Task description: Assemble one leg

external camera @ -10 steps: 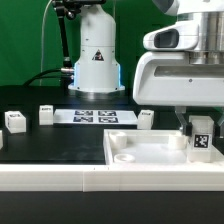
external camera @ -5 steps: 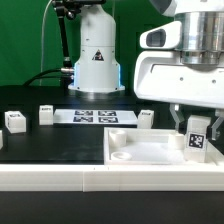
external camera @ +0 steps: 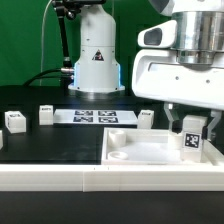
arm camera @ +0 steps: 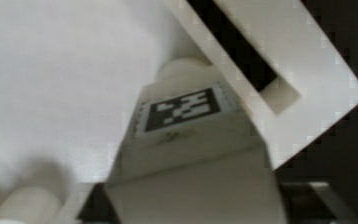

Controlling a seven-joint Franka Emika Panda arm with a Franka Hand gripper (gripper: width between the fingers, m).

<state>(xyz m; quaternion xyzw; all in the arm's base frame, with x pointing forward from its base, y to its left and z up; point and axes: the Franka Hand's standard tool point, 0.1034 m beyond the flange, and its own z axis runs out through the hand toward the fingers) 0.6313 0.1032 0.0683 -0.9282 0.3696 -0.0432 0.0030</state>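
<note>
Green curtain hangs behind a black surface point(external camera: 60, 140), and the arm's white base point(external camera: 96, 55) stands at the back with a blue glow low on it. Nearest the camera the arm's wrist housing fills the upper part of the exterior view's right, reaching down over a large white panel point(external camera: 140, 155) with a raised rim. Flat on the surface in front of the base lies the marker board point(external camera: 95, 117). Four small white blocks sit apart: three towards the exterior view's left point(external camera: 14, 121) point(external camera: 46, 114) and one just behind the panel point(external camera: 146, 118).

Taller than the small blocks is the leg point(external camera: 191, 137), a white block-shaped post with a square black-and-white tag on its face. It is a bit tilted over the panel's near right corner; whether it touches the panel I cannot tell. The gripper point(external camera: 190, 124) is opening around its upper end, fingers pointing down. From the wrist view the leg point(arm camera: 190, 150) runs long and pale, tag clear, with the panel point(arm camera: 51, 80) behind.
</note>
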